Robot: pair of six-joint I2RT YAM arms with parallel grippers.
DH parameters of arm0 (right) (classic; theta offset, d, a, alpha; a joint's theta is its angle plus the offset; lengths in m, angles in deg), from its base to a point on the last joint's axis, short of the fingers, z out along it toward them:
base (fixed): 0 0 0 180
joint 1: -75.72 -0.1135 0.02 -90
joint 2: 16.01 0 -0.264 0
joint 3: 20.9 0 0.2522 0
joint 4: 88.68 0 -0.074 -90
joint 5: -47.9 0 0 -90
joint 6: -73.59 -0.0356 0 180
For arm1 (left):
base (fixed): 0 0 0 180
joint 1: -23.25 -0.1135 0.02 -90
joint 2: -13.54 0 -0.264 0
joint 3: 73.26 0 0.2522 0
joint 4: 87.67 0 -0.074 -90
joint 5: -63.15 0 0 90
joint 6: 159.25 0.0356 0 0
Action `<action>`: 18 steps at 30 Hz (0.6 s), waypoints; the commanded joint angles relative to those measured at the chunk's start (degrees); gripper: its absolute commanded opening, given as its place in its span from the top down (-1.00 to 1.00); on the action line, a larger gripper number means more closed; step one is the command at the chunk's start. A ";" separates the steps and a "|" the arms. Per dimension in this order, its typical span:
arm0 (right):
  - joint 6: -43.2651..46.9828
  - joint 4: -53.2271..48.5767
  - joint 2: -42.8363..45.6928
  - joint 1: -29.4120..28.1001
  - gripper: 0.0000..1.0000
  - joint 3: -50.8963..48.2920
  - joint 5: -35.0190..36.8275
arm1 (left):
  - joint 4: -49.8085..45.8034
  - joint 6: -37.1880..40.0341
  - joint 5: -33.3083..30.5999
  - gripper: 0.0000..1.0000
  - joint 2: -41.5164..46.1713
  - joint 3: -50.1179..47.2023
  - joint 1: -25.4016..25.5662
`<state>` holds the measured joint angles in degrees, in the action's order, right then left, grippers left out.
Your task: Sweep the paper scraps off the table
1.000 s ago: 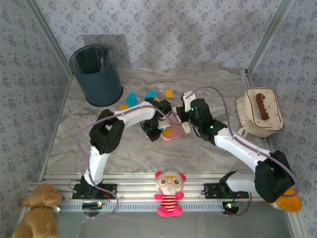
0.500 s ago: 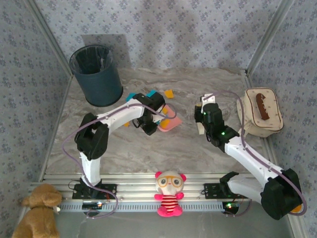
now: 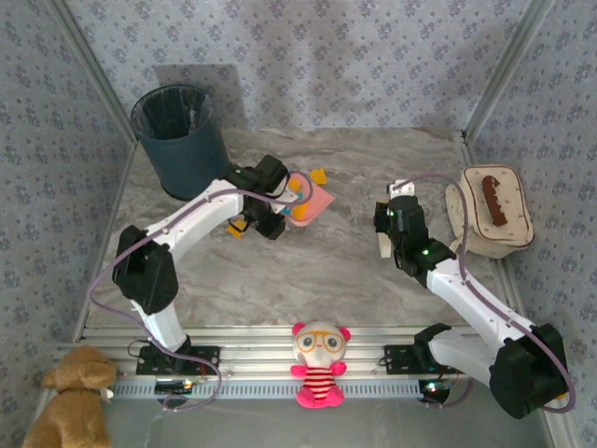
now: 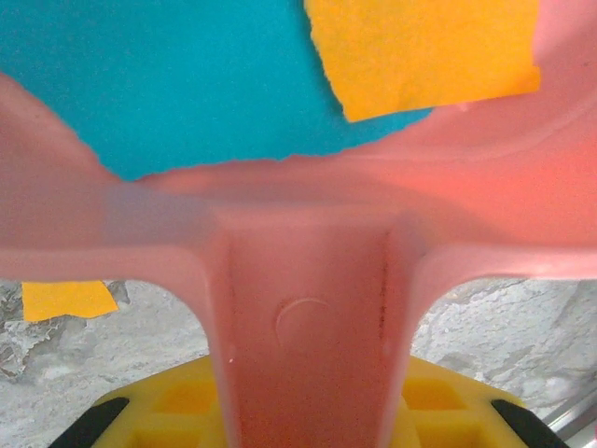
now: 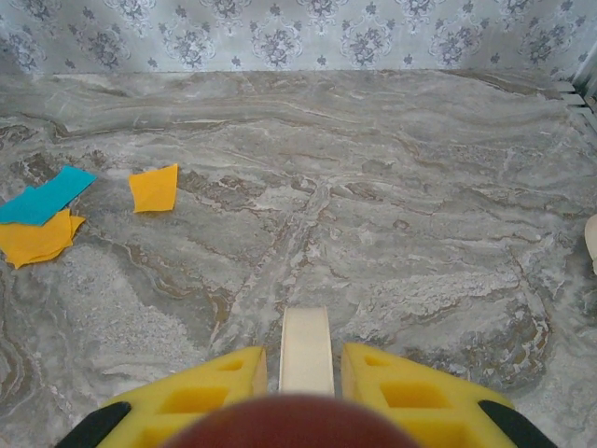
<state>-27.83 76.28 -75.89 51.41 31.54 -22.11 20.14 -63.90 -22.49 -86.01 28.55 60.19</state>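
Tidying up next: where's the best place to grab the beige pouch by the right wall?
Probably its brown strap, from straight above: the beige pouch lies flat with the strap on top, the one part narrow enough to pinch.

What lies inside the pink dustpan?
A big cyan scrap and two orange scraps lie in the dustpan, one orange scrap partly over the cyan. What is under them, and the pan's far end, cannot be seen.
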 commanded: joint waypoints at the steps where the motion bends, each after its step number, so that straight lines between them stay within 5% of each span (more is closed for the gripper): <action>1: -1.40 0.92 1.17 0.34 1.00 0.12 -0.82 | 0.23 -2.43 4.77 1.00 3.41 2.07 -2.04; 18: -2.29 1.10 0.38 0.46 1.00 0.27 -1.92 | 1.26 -8.87 13.16 1.00 7.31 9.51 -15.24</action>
<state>-29.09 76.22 -75.89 51.50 31.45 -23.68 20.77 -70.44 -12.39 -80.74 34.72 47.23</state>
